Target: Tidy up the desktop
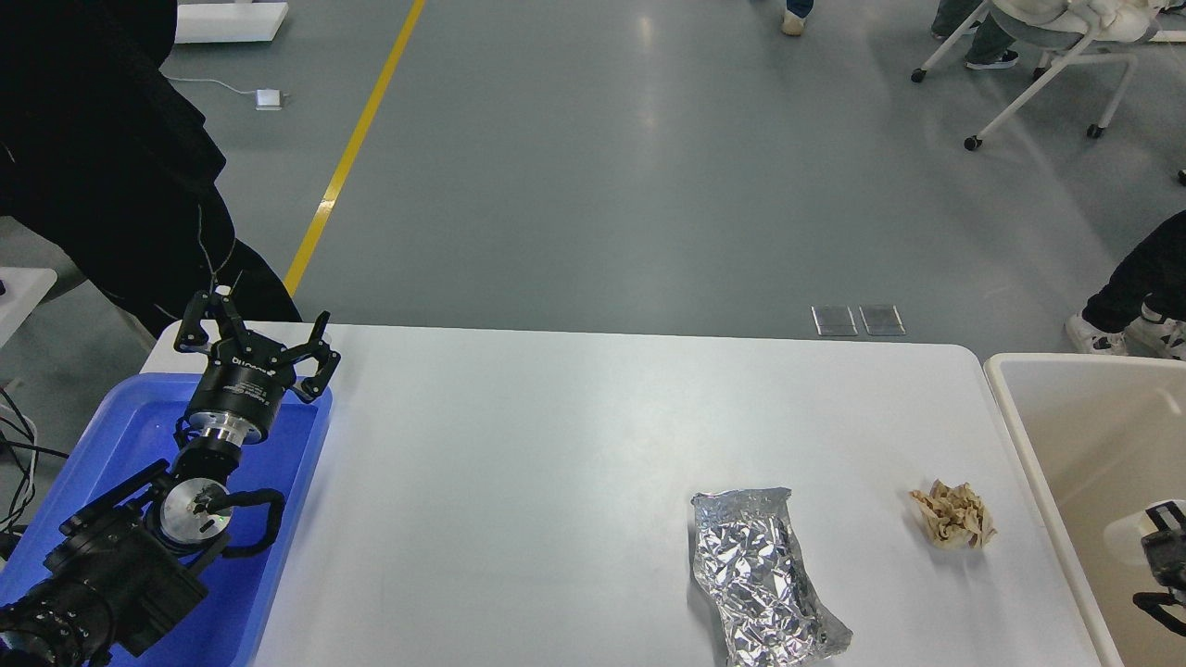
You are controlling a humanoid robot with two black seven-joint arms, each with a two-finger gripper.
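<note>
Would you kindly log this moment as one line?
left tool open, empty, over blue tray | right tool unclear | foil bag, crumpled paper on desktop

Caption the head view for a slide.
Left hand open above the blue tray; foil wrapper and crumpled paper lie apart on the white desktop.

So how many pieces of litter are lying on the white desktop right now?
2. A crumpled foil wrapper lies near the front edge of the desktop, right of centre; a crumpled brown paper wad sits further right, near the beige bin. None appears hidden.
</note>
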